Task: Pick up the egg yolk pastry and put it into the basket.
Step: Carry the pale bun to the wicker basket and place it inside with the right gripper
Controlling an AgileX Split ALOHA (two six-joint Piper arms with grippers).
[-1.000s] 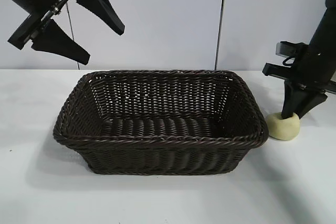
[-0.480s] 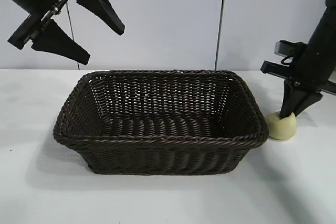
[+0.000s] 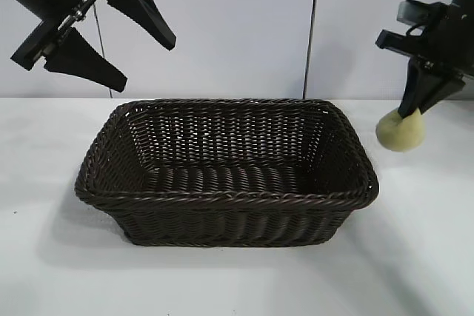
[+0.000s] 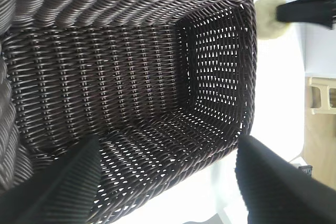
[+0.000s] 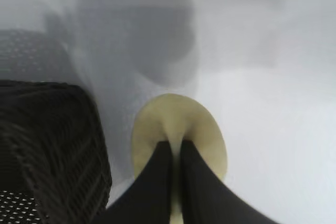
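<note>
White tabletop (image 3: 415,257) under grey wall panels (image 3: 237,27); right pincer (image 3: 409,114) clamps egg yolk pastry (image 3: 401,132), left pincer (image 3: 144,61) apart.

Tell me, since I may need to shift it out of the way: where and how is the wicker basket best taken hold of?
Probably at the braided rim, coming from above. The basket sits upright with its mouth open, and the rim is a narrow raised edge that fingers could straddle, one inside and one outside; the sloping woven sides look harder to pinch. The near long side looks freest, away from the left hand and the right hand holding the pastry.
</note>
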